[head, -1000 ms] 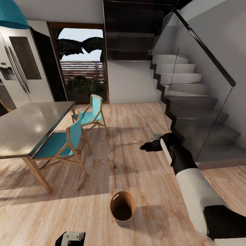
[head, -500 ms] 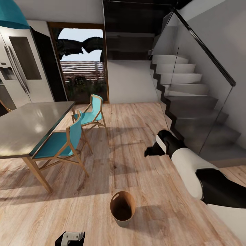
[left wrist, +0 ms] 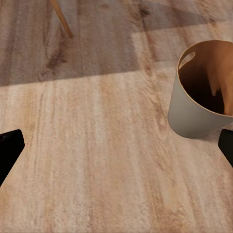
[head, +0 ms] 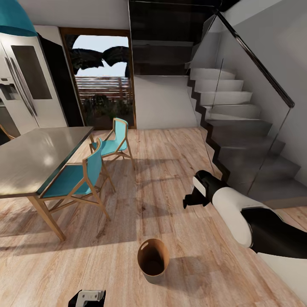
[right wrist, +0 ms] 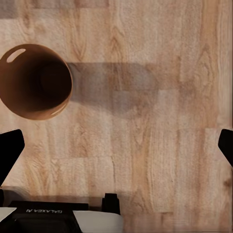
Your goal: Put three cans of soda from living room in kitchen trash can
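Note:
The tash can (head: 153,260) stands upright on the light wood floor, pale grey outside and brown inside. It also lies under my right wrist (right wrist: 34,80) and beside my left wrist (left wrist: 201,92), its slot handle near the rim. My right gripper (head: 190,199) hangs above the floor, beyond and to the right of the bin. Its fingers (right wrist: 9,150) are spread wide apart with nothing between them. My left gripper (head: 87,296) sits low at the near edge, left of the bin, open (left wrist: 116,145) and empty. The cans of soda are out of view.
A grey-topped dining table (head: 30,162) with two teal chairs (head: 79,177) stands to the left. A staircase with a glass balustrade (head: 238,128) rises at the right. A steel fridge (head: 25,85) and a glazed door (head: 102,81) stand at the back.
My right arm has drawn back toward me and its gripper has dropped a little lower. A small grey shape by that gripper one second ago no longer shows. The bin and left gripper stayed put.

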{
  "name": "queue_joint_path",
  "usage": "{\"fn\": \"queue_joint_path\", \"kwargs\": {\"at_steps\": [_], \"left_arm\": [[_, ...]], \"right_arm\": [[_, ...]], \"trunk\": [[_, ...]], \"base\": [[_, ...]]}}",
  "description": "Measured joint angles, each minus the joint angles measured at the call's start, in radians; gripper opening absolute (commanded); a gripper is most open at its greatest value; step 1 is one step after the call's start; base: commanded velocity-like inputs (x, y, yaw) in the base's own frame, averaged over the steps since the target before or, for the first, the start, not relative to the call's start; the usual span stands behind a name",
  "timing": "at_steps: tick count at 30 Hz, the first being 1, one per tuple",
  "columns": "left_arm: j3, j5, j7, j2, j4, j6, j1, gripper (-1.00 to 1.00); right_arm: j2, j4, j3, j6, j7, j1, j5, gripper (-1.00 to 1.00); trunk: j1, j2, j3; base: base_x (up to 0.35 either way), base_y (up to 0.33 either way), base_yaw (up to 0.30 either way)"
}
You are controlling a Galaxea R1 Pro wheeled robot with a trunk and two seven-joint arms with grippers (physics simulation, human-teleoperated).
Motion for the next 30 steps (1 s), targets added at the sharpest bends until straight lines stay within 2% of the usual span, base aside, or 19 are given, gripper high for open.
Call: {"fn": "queue_joint_path", "kwargs": {"at_steps": [6,13,24,30], "left_arm": [[0.0,-0.001,0.0,0.0,0.0,0.0,0.0,1.0],[0.0,-0.003,0.0,0.0,0.0,0.0,0.0,1.0],[-0.002,-0.001,0.0,0.0,0.0,0.0,0.0,1.0],[-0.002,-0.003,-0.001,0.0,0.0,0.0,0.0,1.0]], "right_arm": [[0.004,0.013,0.002,0.0,-0.011,0.0,-0.001,1.0],[0.038,0.02,0.001,0.0,-0.015,0.0,-0.001,1.0],[0.061,0.031,0.0,0.0,-0.014,0.002,-0.003,1.0],[0.077,0.082,0.002,0.0,-0.014,0.004,0.0,1.0]], "trunk": [[0.0,0.0,0.0],[0.0,0.0,0.0],[0.0,0.0,0.0],[0.0,0.0,0.0]], "base": [[0.0,0.0,0.0],[0.0,0.0,0.0],[0.0,0.0,0.0],[0.0,0.035,0.0]]}}
